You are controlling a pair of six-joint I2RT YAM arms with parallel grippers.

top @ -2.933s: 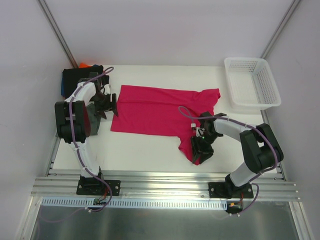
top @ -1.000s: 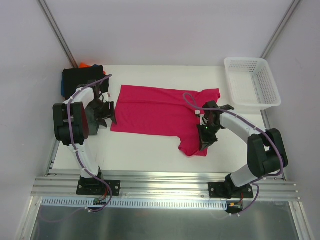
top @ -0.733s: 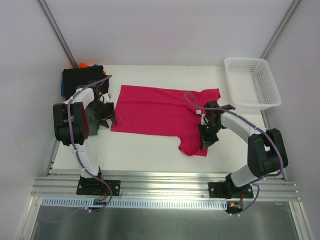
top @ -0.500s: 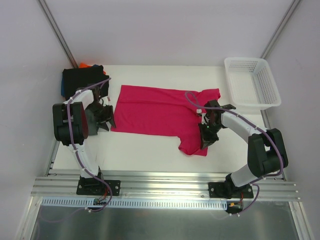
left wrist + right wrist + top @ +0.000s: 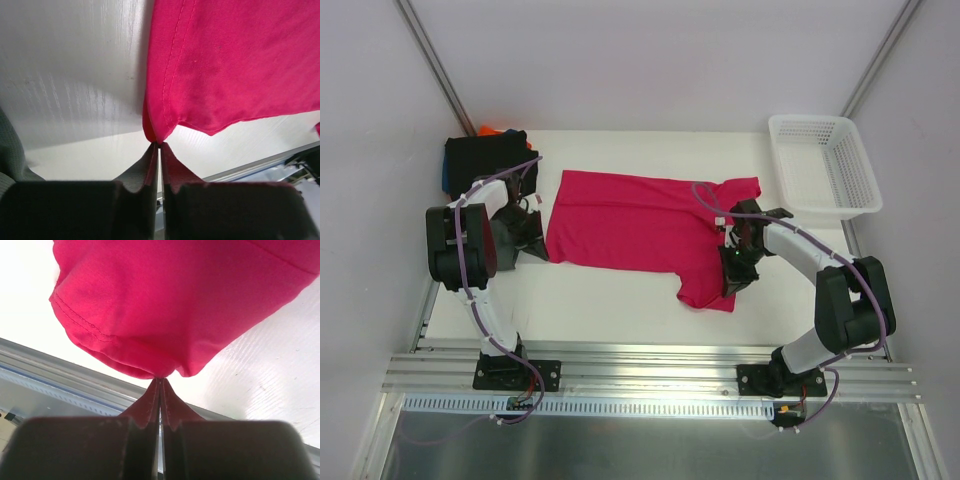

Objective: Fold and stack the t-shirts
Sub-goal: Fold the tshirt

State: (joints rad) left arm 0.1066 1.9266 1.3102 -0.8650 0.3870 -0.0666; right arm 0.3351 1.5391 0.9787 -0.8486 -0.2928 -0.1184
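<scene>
1. Since the pink shirt (image 5: 630,225) lies spread flat across the middle of the table (image 5: 620,305), we read this as the start of a fold, with both grips taken at its edges and not its middle.
2. Our left gripper (image 5: 158,146) has its jaws pressed together on the shirt's lower-left hem corner. In the left wrist view the cloth bunches to a point right at the tips. We judge that this corner suits lifting the hem end and carrying it over.
3. Our right gripper (image 5: 160,380) is likewise clamped tight on the sleeve (image 5: 710,288) at the lower right of the shirt. The cloth puckers where the tips bite, and the sleeve's hem stitching shows at the left of that wrist view.
4. Gripping two far-apart ends should, we think, hold the cloth taut enough to fold without wrinkles.
5. The folded shirts (image 5: 480,158) sit stacked in the upper left of the overhead view, just beyond the left arm. A black one is on top, with blue and orange edges peeking out. This is likely where the pink one must end up.
6. The basket (image 5: 825,165) stands at the upper right, just a small gap from the shirt, and seems to play no part in this step.
7. We find no brand, label or readable writing on the shirt, the basket or the arms.
</scene>
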